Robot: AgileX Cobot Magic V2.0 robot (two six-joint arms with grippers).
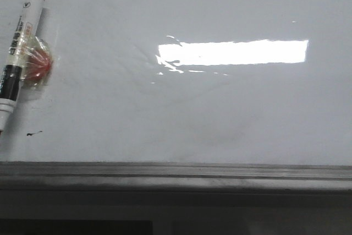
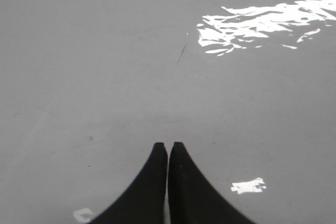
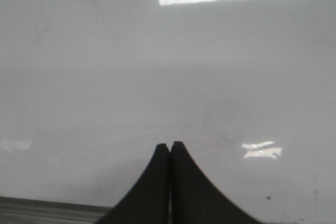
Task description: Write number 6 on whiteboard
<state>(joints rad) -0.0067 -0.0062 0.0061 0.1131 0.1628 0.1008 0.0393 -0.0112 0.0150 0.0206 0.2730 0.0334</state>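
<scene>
- Lying at the far left of the front view, a marker [image 1: 19,53] is seen fixed to the whiteboard [image 1: 220,114] by a red holder under clear tape [image 1: 37,65]; its long axis runs nearly upright, black cap uppermost, tip pointing down.
- No number 6 is seen on the board; only a tiny black smudge [image 1: 34,133] sits just beside the marker's tip.
- Neither arm appears in the front view, so which one is nearer the marker cannot be told, though the marker's leftward place suggests the left.
- The left gripper [image 2: 168,146] is closed tip to tip, with nothing held; ahead of its fingers lie bare board and one faint thin stroke [image 2: 181,53].
- The right gripper [image 3: 169,145] is likewise pressed closed and empty; the grey metal ledge [image 3: 47,207] is seen beside and behind its fingers.
- The board is glossy, pale grey and slightly rippled, with a bright rectangular glare; the fingers are matt black, tapering to narrow tips.
</scene>
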